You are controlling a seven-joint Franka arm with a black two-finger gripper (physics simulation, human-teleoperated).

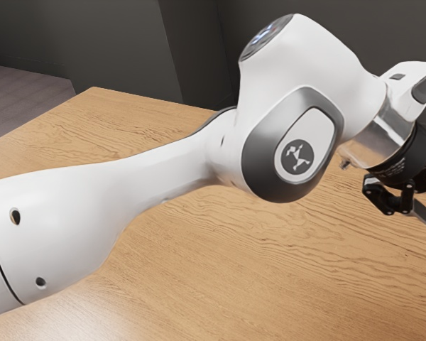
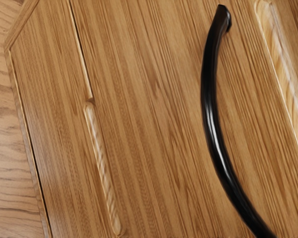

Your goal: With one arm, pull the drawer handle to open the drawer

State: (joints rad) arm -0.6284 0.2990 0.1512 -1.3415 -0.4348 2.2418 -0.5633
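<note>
Your arm (image 1: 291,106) reaches in from the exterior view's left across the wooden table (image 1: 199,284), and its black gripper (image 1: 405,208) hangs at the exterior view's right edge, just above the tabletop. You cannot tell from here whether it is open or closed. In the wrist view, your hand faces the oak drawer front (image 2: 154,124), where the black drawer handle (image 2: 209,124) runs in a long shallow curve, one end fixed to the wood. A narrow carved groove (image 2: 102,163) lies beside the handle, well apart from it
</note>
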